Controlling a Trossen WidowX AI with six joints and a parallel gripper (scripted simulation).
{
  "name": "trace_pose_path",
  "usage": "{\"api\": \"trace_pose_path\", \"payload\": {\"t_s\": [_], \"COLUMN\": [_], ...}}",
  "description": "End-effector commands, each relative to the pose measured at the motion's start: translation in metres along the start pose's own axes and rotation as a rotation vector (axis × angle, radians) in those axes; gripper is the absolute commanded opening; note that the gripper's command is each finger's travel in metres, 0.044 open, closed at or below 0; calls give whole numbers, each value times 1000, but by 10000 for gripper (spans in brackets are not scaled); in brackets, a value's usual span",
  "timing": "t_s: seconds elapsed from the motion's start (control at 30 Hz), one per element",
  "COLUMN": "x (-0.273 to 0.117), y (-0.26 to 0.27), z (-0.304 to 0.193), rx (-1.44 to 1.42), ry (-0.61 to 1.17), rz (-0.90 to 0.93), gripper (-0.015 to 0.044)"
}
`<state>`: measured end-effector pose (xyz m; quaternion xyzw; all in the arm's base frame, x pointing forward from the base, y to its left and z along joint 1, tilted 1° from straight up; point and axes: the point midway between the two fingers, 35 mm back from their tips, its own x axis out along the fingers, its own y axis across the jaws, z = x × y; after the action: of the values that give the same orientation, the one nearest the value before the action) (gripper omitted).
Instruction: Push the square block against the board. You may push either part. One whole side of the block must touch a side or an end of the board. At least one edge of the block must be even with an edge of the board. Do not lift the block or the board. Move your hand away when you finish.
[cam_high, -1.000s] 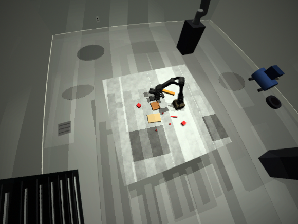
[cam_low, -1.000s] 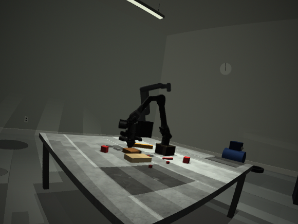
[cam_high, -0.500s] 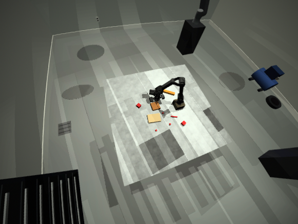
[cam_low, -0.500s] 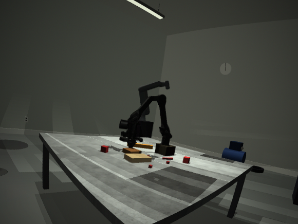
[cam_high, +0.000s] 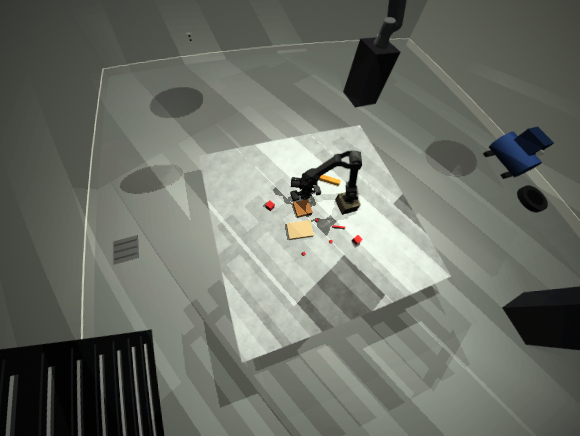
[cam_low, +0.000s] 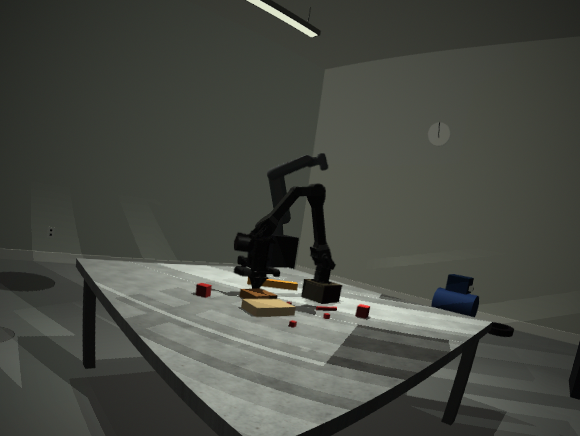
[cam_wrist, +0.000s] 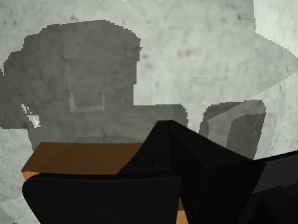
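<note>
The brown-orange square block (cam_high: 302, 208) (cam_low: 260, 294) (cam_wrist: 82, 157) lies flat on the table. The larger tan board (cam_high: 300, 230) (cam_low: 267, 307) lies flat on its near side in the top and exterior views, with a narrow gap between them in the top view. The board is not visible in the wrist view. My gripper (cam_high: 301, 199) (cam_low: 257, 286) (cam_wrist: 164, 128) is shut and empty. It points down at the block's edge facing away from the board. The fingers hide part of the block in the wrist view, and I cannot tell whether they touch it.
An orange bar (cam_high: 330, 180) (cam_low: 282, 285) lies behind the arm. Red cubes (cam_high: 270, 205) (cam_high: 357, 240) (cam_low: 203, 290) (cam_low: 363, 311) lie at either side. A red stick (cam_high: 339, 227) (cam_low: 326, 308) and small red pieces (cam_high: 303, 254) (cam_high: 330, 241) lie near the board.
</note>
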<state>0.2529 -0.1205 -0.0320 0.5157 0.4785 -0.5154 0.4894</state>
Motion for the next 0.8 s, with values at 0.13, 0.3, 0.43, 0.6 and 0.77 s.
{"api": "trace_pose_path", "payload": {"t_s": [0.13,0.3,0.43,0.6,0.77], "x": [2,2,2,2,2], "y": [-1,-1,0,1,1], "z": [-11,-17,-22,-27,-28], "rx": [-1,-1,-1,-1,-1], "ry": [9,10,10,11,11], "rz": [-6,-6,-5,-5,-5], "gripper": [0,0,0,0,0]}}
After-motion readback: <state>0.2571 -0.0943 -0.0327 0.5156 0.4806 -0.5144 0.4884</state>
